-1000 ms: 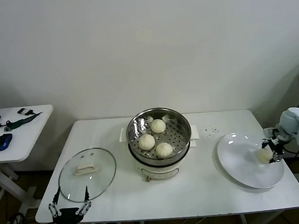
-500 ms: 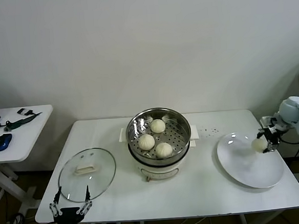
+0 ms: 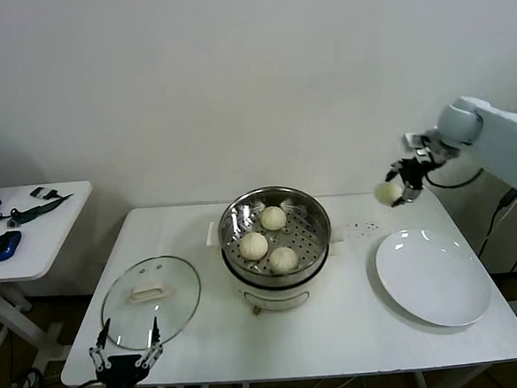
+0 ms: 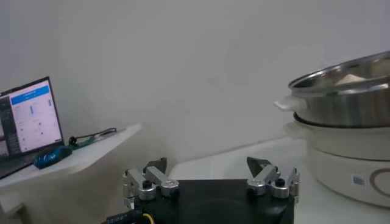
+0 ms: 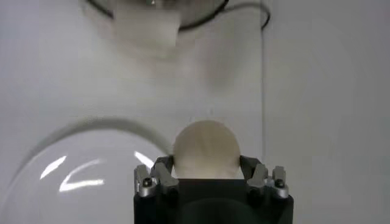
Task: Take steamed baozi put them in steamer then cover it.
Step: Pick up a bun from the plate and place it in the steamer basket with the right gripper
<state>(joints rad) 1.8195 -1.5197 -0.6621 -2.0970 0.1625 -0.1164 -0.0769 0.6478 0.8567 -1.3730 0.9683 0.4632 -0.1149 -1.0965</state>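
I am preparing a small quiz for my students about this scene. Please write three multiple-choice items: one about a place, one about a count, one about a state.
1. Where does the cover lie?
A. on the steamer
B. on the table, at the robot's left of the steamer
C. on the white plate

2. How many baozi lie in the steamer?
A. one
B. three
C. five

3. What is the state of the right claw?
A. shut on a baozi, raised above the table
B. open, resting on the plate
C. open, inside the steamer

Answers:
1 B: the glass cover lies flat on the table, apart from the pot.
2 B: three buns sit on the perforated tray.
3 A: the carried baozi is between its fingers, higher than the empty plate. The left claw waits open at the near table edge.
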